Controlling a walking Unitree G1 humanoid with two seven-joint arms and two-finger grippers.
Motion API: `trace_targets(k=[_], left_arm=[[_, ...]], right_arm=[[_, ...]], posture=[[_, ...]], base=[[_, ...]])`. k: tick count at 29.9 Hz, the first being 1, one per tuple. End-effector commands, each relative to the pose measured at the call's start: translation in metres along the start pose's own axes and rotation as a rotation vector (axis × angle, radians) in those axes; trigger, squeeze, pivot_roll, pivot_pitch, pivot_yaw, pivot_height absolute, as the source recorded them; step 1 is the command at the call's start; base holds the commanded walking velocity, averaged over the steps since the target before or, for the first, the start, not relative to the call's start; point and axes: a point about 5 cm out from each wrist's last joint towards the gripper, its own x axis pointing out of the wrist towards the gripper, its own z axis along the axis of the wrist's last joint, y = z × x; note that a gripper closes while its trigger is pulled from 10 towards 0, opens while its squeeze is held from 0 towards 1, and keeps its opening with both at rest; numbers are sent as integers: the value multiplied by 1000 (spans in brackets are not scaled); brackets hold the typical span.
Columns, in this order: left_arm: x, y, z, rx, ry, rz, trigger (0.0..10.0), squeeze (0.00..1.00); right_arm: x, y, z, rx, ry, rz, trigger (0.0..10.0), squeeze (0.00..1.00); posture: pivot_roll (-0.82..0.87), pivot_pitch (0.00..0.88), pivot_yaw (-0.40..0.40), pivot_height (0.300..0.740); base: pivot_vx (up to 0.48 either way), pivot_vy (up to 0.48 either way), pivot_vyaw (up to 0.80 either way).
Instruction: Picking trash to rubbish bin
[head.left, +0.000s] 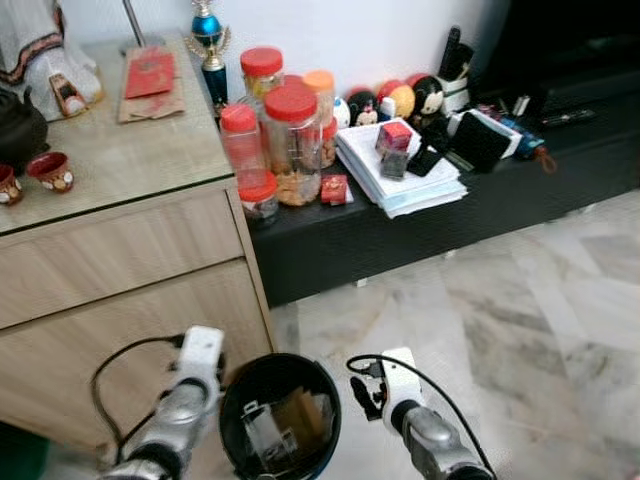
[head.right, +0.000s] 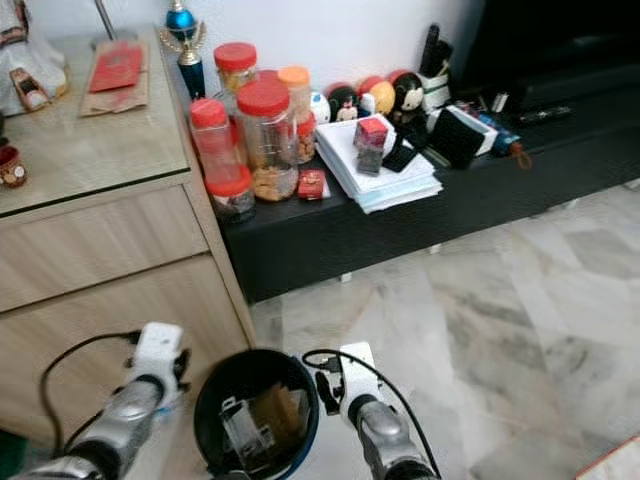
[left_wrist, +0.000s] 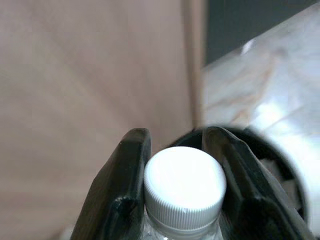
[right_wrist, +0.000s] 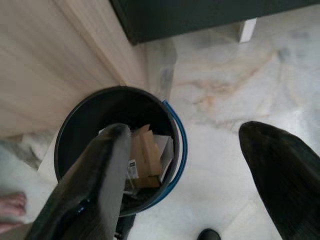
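— While the bin (head.left: 280, 415) already has cardboard and wrappers in it, is there anything left to go in?
— Yes, I'd judge so: the left claw (left_wrist: 180, 185) is clamped on a clear bottle (left_wrist: 184, 187) with a white cap, one finger on each side of its neck. That bottle is not in yet.
— Where is it against the bin?
— From the head, the left arm sits at about nine o'clock of the rim, between the wooden cabinet (head.left: 120, 290) and the bin. Along the wrist camera the dark rim lies just beyond the cap — near, but I would not call it over the opening.
— And the other arm?
— The right claw (right_wrist: 195, 165) hangs at about three o'clock of the bin, fingers spread wide and holding nothing, above the marble floor (head.left: 500, 320).
— So what remains?
— Probably carrying the bottle across the rim and letting go. Whether more trash waits elsewhere, I can't tell.
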Motion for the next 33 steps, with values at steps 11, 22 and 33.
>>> trace_targets(k=[11,22,33], left_arm=[[11,-20,53,110,-237,-100,10000,0],[12,-16,68,150,-320,-106,10000,1000],[2,6,11,98,-73,-2,10000,0]], right_arm=[[11,26,47,60,-152,257,10000,0],[11,33,56,53,-190,320,10000,0],[8,22,36,69,-138,218,10000,0]], posture=[[94,123,-9,740],[103,128,-13,740],[106,121,-1,740]], base=[[0,0,0],[0,0,0],[0,0,0]])
